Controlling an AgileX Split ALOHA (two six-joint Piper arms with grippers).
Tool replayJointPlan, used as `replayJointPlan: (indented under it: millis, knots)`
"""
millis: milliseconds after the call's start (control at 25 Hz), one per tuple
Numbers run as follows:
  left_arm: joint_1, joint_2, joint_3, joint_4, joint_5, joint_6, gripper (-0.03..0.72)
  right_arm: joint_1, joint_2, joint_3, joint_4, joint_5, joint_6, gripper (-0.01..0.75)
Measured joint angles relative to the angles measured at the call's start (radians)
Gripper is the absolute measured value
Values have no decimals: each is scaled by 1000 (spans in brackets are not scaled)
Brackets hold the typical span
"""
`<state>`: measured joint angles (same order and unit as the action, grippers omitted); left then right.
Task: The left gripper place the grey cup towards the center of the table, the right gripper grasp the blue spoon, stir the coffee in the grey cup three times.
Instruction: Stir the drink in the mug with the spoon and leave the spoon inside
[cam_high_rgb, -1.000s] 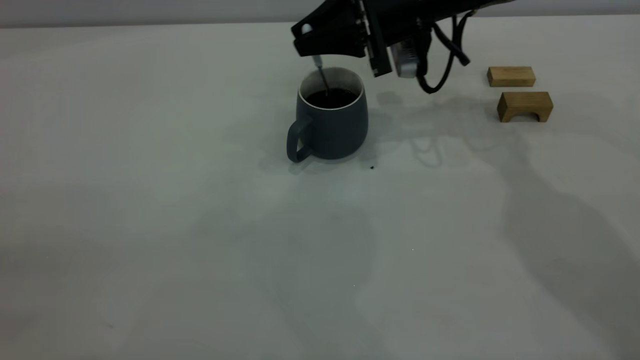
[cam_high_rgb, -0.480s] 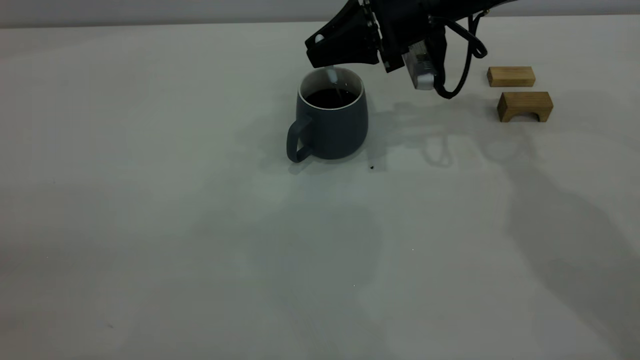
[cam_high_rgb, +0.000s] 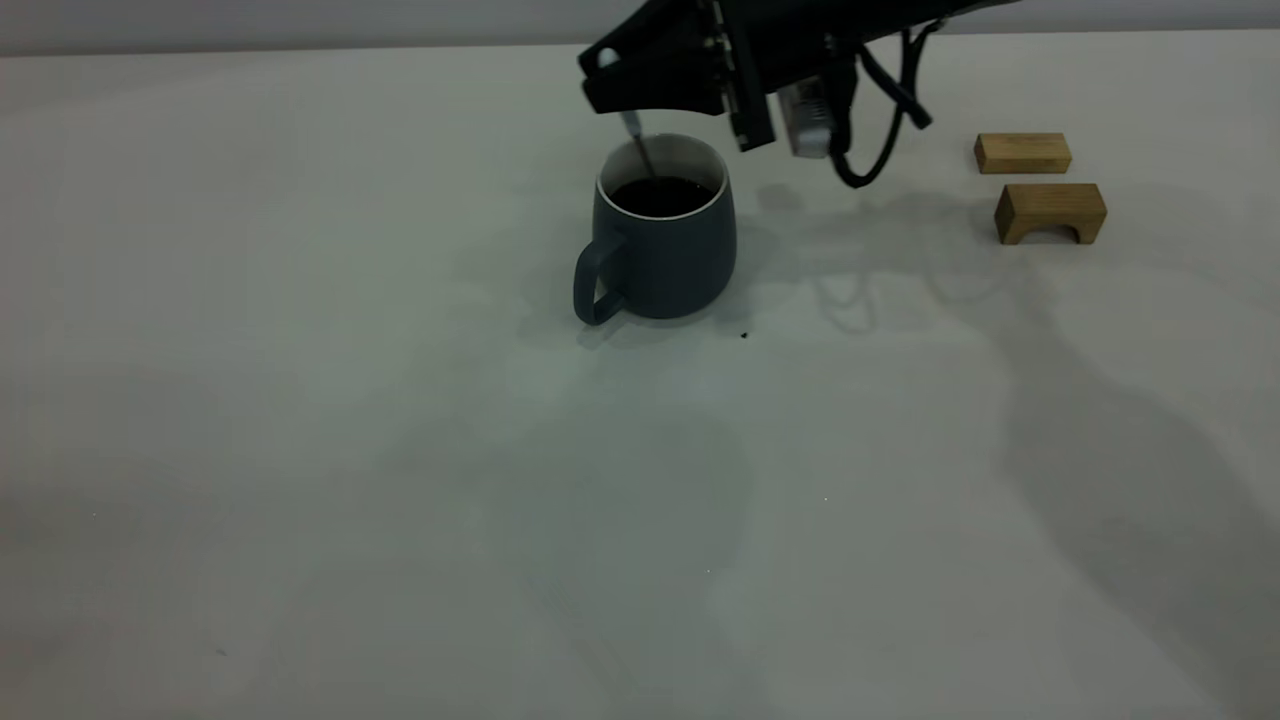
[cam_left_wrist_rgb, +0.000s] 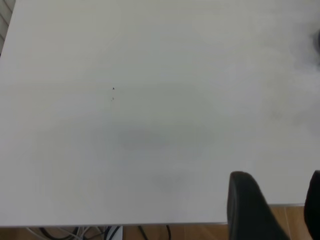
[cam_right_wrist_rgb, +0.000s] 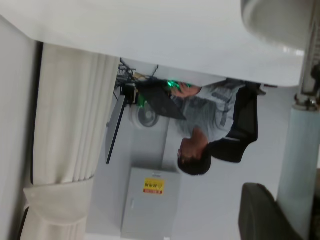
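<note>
The grey cup (cam_high_rgb: 662, 250) stands upright near the table's (cam_high_rgb: 400, 450) far middle, handle toward the front left, with dark coffee (cam_high_rgb: 660, 196) inside. My right gripper (cam_high_rgb: 602, 82) hovers just above the cup's far-left rim, shut on the blue spoon (cam_high_rgb: 638, 146), whose thin neck slants down into the coffee. In the right wrist view the blue handle (cam_right_wrist_rgb: 300, 165) runs beside a black finger (cam_right_wrist_rgb: 265, 215) toward the cup (cam_right_wrist_rgb: 280, 20). The left gripper (cam_left_wrist_rgb: 282, 210) shows only in its wrist view, open over the table's edge (cam_left_wrist_rgb: 150, 222), holding nothing.
Two tan wooden blocks (cam_high_rgb: 1022, 152) (cam_high_rgb: 1050, 212) lie at the far right. A tiny dark speck (cam_high_rgb: 744, 335) sits just in front of the cup. A seated person (cam_right_wrist_rgb: 210, 130) and a curtain (cam_right_wrist_rgb: 70, 115) show beyond the table in the right wrist view.
The right gripper swung the spoon to the right side of the cup half a second ago and has come back to the left. The cup has stayed in place.
</note>
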<state>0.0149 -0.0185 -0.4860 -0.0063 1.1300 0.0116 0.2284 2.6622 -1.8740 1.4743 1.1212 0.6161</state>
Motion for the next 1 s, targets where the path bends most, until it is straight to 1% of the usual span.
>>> replayJointPlan:
  millis: [120, 280, 440, 560, 680, 800, 1000]
  knots:
    - [0, 0, 0, 0, 0, 0, 355, -29, 0, 0, -45, 25, 23, 145]
    - [0, 0, 0, 0, 0, 0, 355, -48, 0, 0, -78, 36, 165, 145]
    - [0, 0, 0, 0, 0, 0, 355, -39, 0, 0, -85, 40, 301, 145]
    - [0, 0, 0, 0, 0, 0, 355, -15, 0, 0, -71, 40, 321, 145]
    - [0, 0, 0, 0, 0, 0, 355, 14, 0, 0, -26, 40, 282, 145]
    - [0, 0, 0, 0, 0, 0, 355, 32, 0, 0, 12, 40, 174, 145]
    - [0, 0, 0, 0, 0, 0, 355, 28, 0, 0, 24, 3, -22, 145]
